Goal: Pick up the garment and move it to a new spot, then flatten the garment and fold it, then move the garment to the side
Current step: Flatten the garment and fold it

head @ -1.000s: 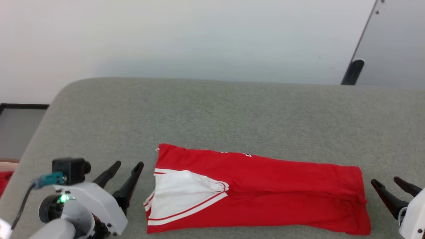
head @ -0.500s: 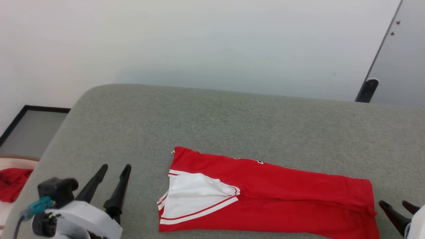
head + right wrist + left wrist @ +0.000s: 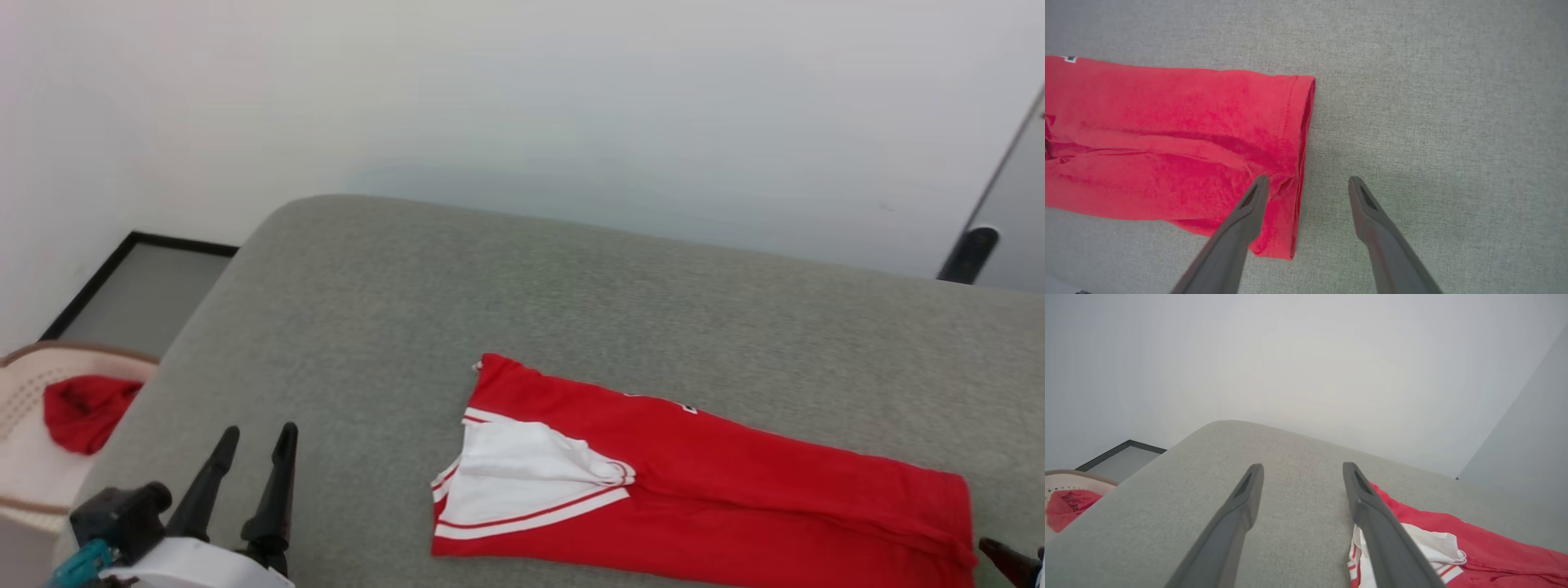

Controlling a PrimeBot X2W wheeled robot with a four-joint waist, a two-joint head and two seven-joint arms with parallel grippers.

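The garment [image 3: 735, 498], red with a white striped-trim sleeve folded on top, lies as a long folded strip on the grey padded surface [image 3: 571, 286]. My left gripper [image 3: 257, 433] stands open to the left of it, apart from the cloth, with nothing between its fingers. In the left wrist view the left gripper [image 3: 1302, 473] points over bare grey fabric, the garment [image 3: 1474, 547] to its right. In the right wrist view my right gripper [image 3: 1308, 183] hangs open over the hem end of the garment [image 3: 1167, 134], one finger above red cloth, the other above bare surface. One of its fingers [image 3: 1008, 562] shows at the head view's lower right corner.
A beige perforated basket [image 3: 24, 408] holding a plain red cloth [image 3: 82, 408] stands beyond the surface's left edge. A dark-framed panel [image 3: 139, 294] lies behind it. A white wall backs the surface. A dark post [image 3: 967, 253] stands at the far right.
The head camera has turned left, so the whole picture slid right and the basket came into view. The garment lies as before. Both grippers stay open.
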